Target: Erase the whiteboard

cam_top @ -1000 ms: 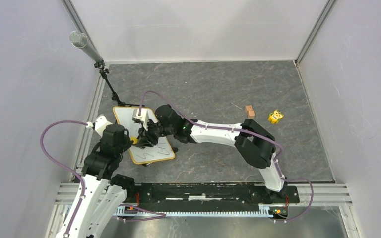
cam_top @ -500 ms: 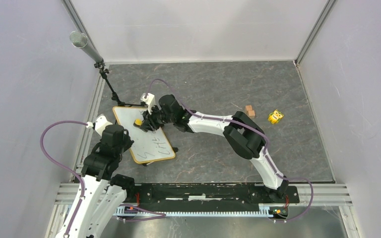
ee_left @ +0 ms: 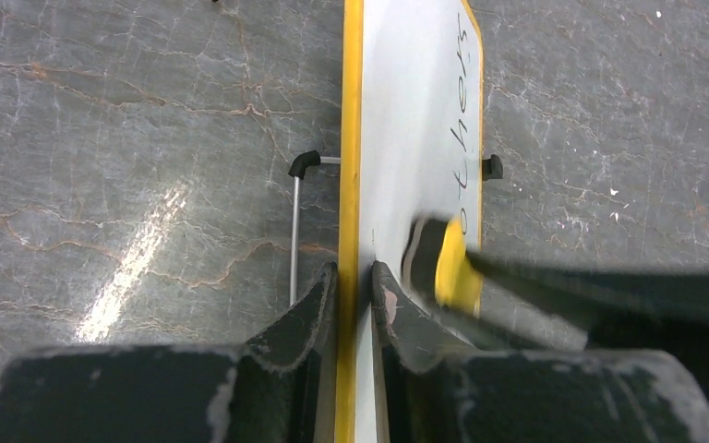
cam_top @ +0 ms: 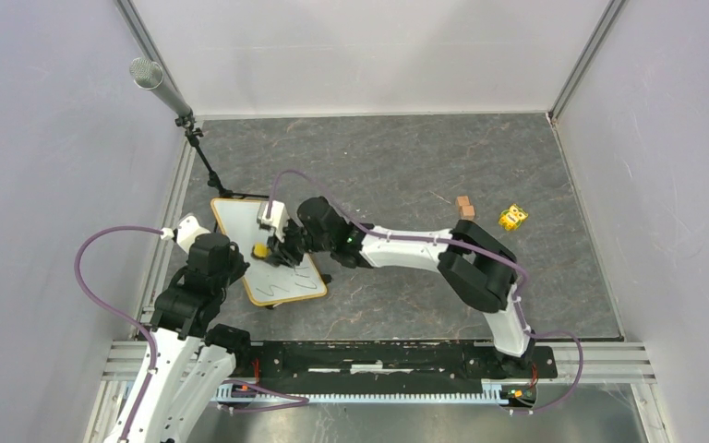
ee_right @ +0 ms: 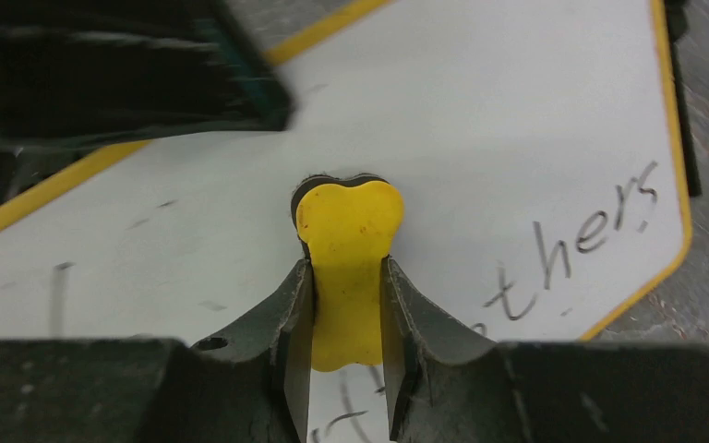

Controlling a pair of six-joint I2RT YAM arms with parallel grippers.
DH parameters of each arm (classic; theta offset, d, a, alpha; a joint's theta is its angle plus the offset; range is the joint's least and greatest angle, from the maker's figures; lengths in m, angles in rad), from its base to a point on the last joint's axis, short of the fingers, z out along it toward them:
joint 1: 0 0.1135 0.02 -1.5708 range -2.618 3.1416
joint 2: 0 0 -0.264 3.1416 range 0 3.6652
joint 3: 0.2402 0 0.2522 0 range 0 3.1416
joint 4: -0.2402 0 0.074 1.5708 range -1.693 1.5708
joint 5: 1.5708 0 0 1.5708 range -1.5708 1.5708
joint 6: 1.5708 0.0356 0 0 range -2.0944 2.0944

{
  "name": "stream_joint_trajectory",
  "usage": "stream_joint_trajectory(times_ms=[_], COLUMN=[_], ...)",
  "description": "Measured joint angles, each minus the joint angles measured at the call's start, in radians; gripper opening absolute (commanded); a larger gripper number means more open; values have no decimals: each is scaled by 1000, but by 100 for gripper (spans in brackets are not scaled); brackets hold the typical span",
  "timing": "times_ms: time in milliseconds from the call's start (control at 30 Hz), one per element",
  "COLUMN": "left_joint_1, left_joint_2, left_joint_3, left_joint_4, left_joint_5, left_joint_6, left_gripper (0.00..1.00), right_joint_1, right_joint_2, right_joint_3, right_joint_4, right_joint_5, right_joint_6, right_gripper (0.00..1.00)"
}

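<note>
The whiteboard (cam_top: pixel 240 221) with a yellow frame lies at the table's left, black handwriting still on its near part (ee_right: pixel 572 249). My left gripper (ee_left: pixel 354 281) is shut on the board's yellow left edge (ee_left: pixel 351 111). My right gripper (ee_right: pixel 346 277) is shut on a small yellow eraser (ee_right: pixel 346 231) with a black pad, pressed on the board's white face. In the top view the right gripper (cam_top: pixel 275 251) sits over the board's middle with the eraser (cam_top: pixel 259 250) at its left. The eraser also shows in the left wrist view (ee_left: pixel 452 268).
A microphone on a black stand (cam_top: pixel 198 148) rises just behind the board. A brown block (cam_top: pixel 464 205) and a small yellow toy (cam_top: pixel 512 217) lie at the right of the table. Grey walls close in on both sides.
My right gripper with the eraser swept from the board's near part up to its far edge, then back down to the middle. The left gripper stayed clamped on the board's edge.
</note>
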Motion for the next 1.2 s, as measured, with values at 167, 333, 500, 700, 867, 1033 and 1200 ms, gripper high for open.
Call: stream_joint_trajectory(times_ms=[167,333,500,700,867,1033,1200], left_joint_1=[0,0,0,0,0,0,0], left_joint_2=[0,0,-10,-19,-21,-22,-22], left_joint_3=[0,0,0,0,-1,-2,-2], left_joint_4=[-4,-5,-4,-5,-6,-9,-13], left_joint_5=[0,0,7,11,10,10,10], left_joint_6=[0,0,0,0,0,0,0], left_gripper=[2,2,2,2,2,2,2], right_joint_1=[56,56,31,11,44,110,148], right_joint_2=[-107,-121,-169,-183,-192,-193,-193], right_joint_3=[-131,-195,-322,-381,-345,-264,-248], right_joint_4=[40,112,143,140,78,77,127], right_joint_5=[-53,-49,-28,-6,56,61,56], right_joint_6=[-57,-64,-58,-52,-74,-77,-32], right_gripper=[12,12,12,12,12,11,11])
